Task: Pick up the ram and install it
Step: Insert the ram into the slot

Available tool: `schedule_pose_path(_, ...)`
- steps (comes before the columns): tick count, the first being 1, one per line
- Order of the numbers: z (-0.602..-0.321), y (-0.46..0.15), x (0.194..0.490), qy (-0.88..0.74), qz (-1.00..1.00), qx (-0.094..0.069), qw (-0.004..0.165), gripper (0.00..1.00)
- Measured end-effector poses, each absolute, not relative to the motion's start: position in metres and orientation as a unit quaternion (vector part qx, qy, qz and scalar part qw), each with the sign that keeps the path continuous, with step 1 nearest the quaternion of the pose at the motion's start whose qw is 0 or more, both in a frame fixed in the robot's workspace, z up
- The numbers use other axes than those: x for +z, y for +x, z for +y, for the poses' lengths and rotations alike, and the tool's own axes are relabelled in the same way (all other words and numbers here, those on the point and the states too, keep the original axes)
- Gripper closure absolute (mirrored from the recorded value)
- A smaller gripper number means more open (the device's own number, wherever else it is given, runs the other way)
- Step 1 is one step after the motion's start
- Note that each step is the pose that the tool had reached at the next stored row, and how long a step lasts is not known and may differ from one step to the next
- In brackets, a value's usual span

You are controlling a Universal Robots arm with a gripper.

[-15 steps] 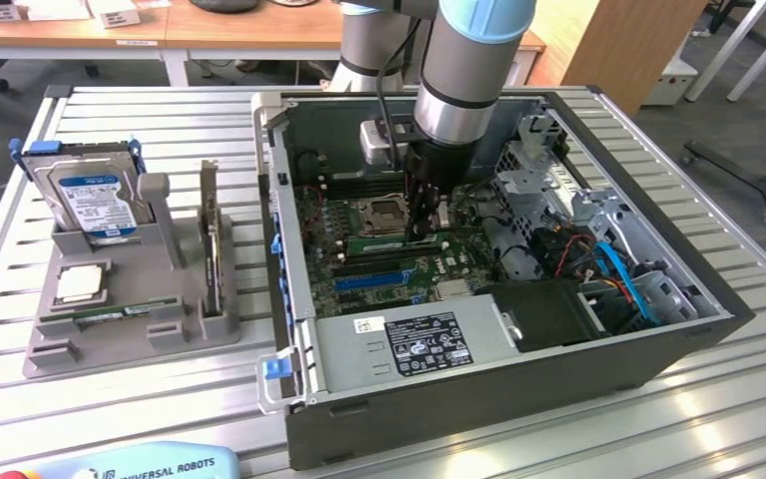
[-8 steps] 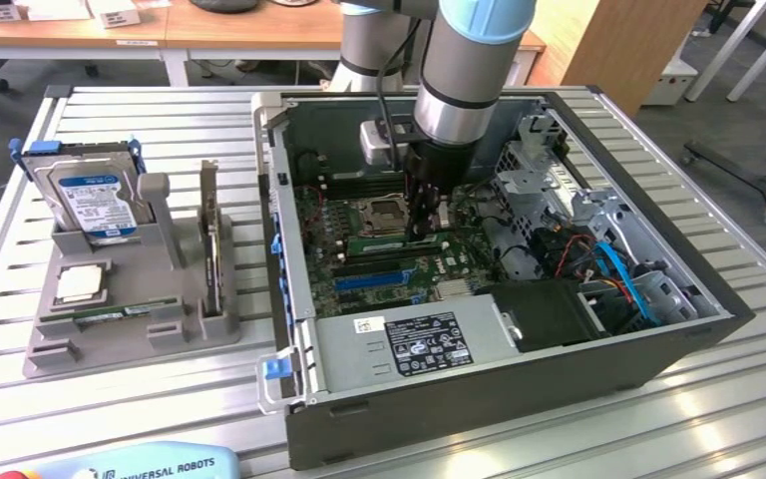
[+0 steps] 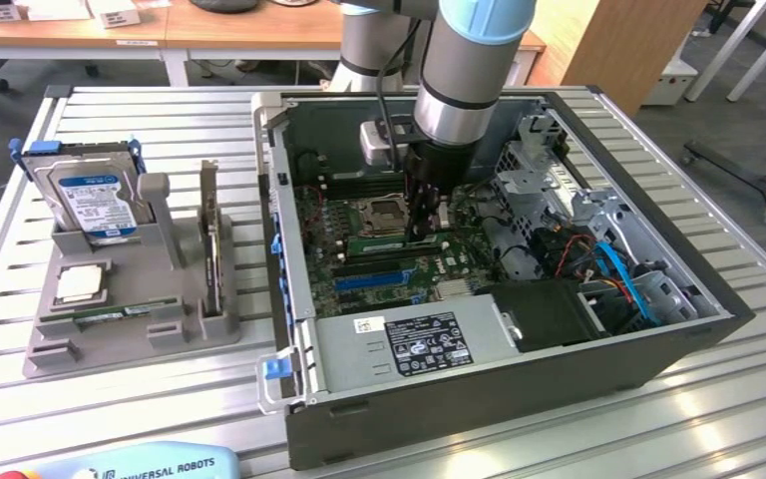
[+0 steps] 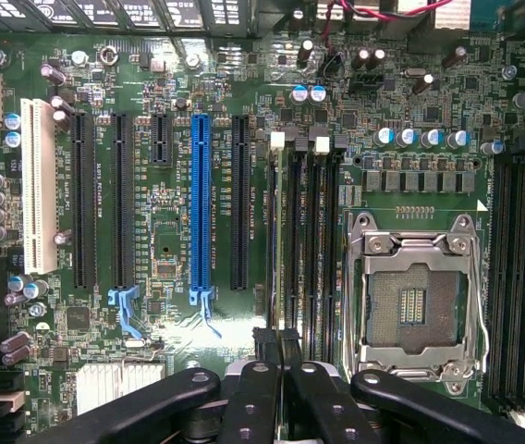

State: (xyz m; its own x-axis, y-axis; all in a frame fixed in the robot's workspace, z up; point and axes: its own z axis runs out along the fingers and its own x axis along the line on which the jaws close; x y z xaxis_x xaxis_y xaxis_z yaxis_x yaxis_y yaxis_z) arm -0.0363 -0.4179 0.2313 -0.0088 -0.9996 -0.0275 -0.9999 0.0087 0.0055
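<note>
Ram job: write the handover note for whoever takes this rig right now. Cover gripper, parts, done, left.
Gripper: shut, down inside the open computer case, low over the memory slots beside the CPU socket. A ram stick is pinched between its fingertips.
Ram: another green stick sits in the grey holder on the exterior view's left, in front of the hard drive. The expansion card stands in the same holder.
Done: a ram stick picked up and brought to the memory slots.
Left: seating in a slot and letting go.
</note>
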Motion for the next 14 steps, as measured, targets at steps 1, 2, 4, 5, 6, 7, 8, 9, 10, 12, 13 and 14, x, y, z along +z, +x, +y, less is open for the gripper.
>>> schedule_pose_path(1,-0.4179,-0.0363,0.2313,-0.704,0.71,0.012,0.008,0.88)
schedule_pose_path(2,-0.4179,-0.0363,0.2313,-0.705,0.71,0.012,0.008,0.88)
schedule_pose_path(4,-0.4179,-0.0363,0.2313,-0.705,0.709,0.012,0.008,0.88)
schedule_pose_path(5,-0.4179,-0.0363,0.2313,-0.705,0.709,0.012,0.008,0.88)
schedule_pose_path(6,-0.4179,-0.0363,0.2313,-0.705,0.709,0.012,0.008,0.88)
schedule_pose_path(7,-0.4179,-0.0363,0.2313,-0.705,0.709,0.012,0.008,0.88)
schedule_pose_path(8,-0.4178,-0.0363,0.2312,-0.705,0.709,0.012,0.008,0.88)
schedule_pose_path(9,-0.4178,-0.0363,0.2312,-0.705,0.709,0.012,0.008,0.88)
schedule_pose_path(10,-0.4178,-0.0363,0.2312,-0.705,0.709,0.012,0.008,0.88)
schedule_pose_path(12,-0.4175,-0.0362,0.2312,-0.705,0.709,0.012,0.008,0.88)
schedule_pose_path(13,-0.4172,-0.0363,0.2312,-0.705,0.709,0.012,0.008,0.88)
schedule_pose_path(14,-0.4172,-0.0363,0.2312,-0.705,0.709,0.012,0.008,0.88)
